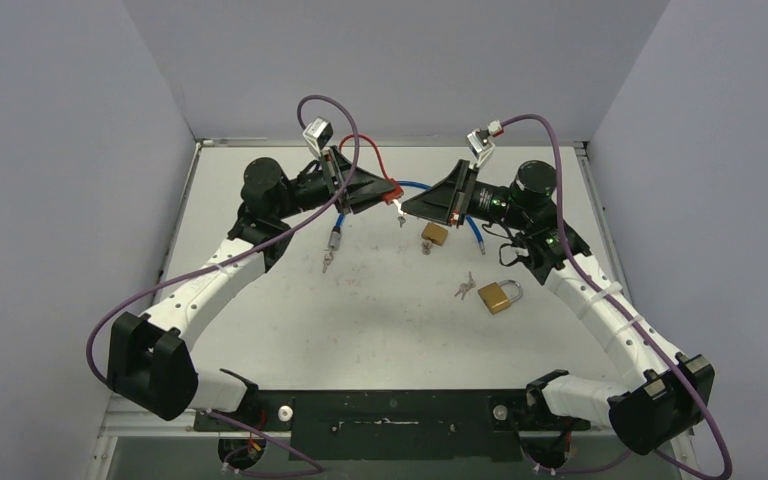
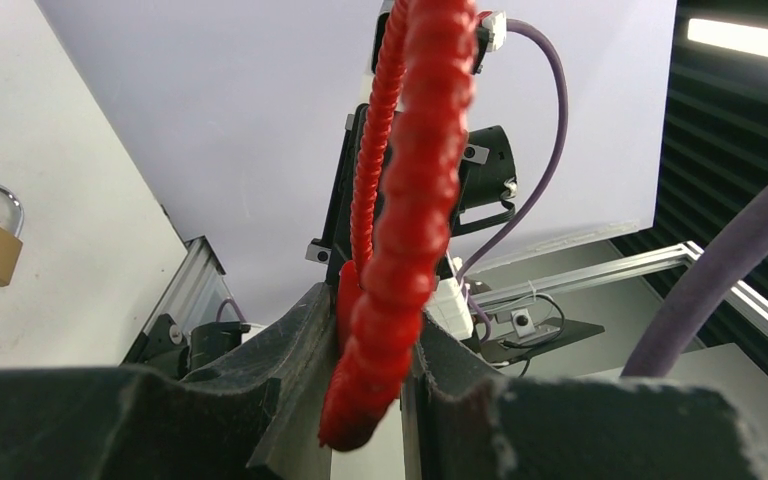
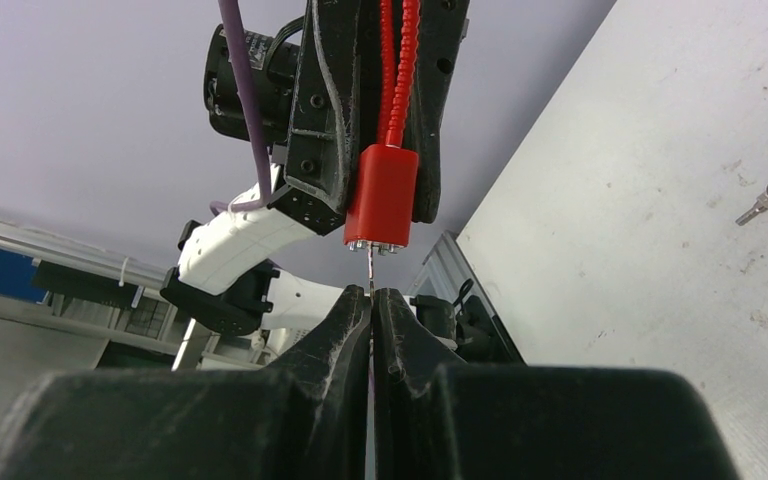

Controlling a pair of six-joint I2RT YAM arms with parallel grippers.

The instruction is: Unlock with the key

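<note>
The pale grey walls (image 1: 390, 60) close the space on three sides, and between them lies a white table (image 1: 380, 320), its surface scuffed and speckled with small dark marks. A metal rail runs along its far edge.

Both arms reach to the far middle of the table, and there the two grippers meet above the surface. The left gripper (image 1: 385, 192) is clamped on the red cable lock (image 3: 383, 197). The ribbed red cable passes between its fingers (image 2: 300, 330), and the red cylinder hangs out at their tips. The right gripper (image 3: 371, 300) is directly opposite, its jaws pressed together on the thin key (image 3: 370, 268). The key's tip reaches the end face of the red cylinder, but we cannot tell if it is inside.

A blue cable lock (image 1: 476, 234) lies on the table under both grippers. Nearer to the bases than the right gripper lies a large brass padlock (image 1: 500, 295), with a bunch of keys (image 1: 465, 288) just beside it. A small brass padlock (image 1: 434, 234) lies close below the right gripper. A second bunch of keys (image 1: 327, 263) lies on the near side of the left gripper.
</note>
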